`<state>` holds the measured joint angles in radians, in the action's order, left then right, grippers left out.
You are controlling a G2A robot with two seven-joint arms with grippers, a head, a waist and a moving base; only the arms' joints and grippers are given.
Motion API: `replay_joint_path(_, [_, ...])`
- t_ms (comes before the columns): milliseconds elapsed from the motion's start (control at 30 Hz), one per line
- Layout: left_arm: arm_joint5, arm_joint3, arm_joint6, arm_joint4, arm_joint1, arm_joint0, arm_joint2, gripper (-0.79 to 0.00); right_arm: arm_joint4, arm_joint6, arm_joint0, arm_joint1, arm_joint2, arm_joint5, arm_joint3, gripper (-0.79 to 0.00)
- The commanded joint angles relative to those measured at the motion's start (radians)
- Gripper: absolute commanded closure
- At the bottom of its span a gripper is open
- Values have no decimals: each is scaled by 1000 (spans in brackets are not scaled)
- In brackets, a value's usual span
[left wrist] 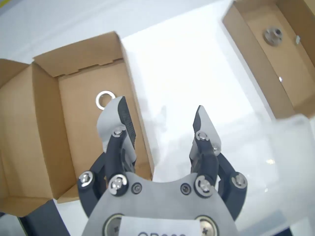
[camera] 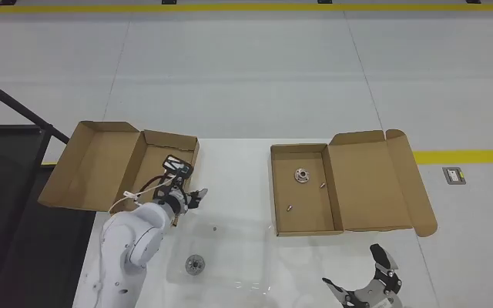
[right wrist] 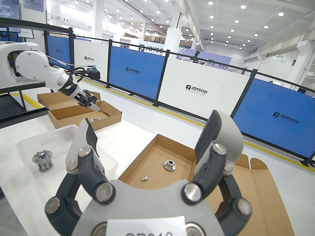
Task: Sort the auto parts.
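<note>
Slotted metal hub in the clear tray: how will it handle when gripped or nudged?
The hub looks all metal, so it is probably rigid and heavy for its size. It stands on a flat end in the clear tray, so it is likely stable; tipped over, the round body could roll. Bare metal may slip.
</note>
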<state>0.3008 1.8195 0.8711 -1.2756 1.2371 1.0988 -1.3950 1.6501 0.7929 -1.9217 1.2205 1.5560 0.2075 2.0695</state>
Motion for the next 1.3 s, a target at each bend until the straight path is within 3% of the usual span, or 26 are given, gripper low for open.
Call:
replay_joint_path(0, [108,60,30,-7,-8,55,8,-708,0,0,0,0,0,0,0,-785])
replay_joint_path(33, [149,85,46,-11,-13,75,7,-767,0,0,0,0,0,0,0,-785])
replay_joint_path(133, [258,146,87,-34,-24,128,11,-785,0,0,0,0,0,0,0,-785])
replay_joint_path(500, [258,146,87,-34,-24,128,11,-785,0,0,0,0,0,0,0,-785])
replay_joint_path(567, [350,129,106,-27,-29,142,38,-785,0,0,0,0,0,0,0,-785])
replay_joint_path(833, [468,214,175,-50,-51,223,34,-785,0,0,0,0,0,0,0,-785])
replay_joint_path(967, [442,226,206,-106,-64,252,70,-785,0,0,0,0,0,0,0,-785])
replay_joint_path(1267, [425,205,196,-107,-64,255,69,-785,0,0,0,0,0,0,0,-785])
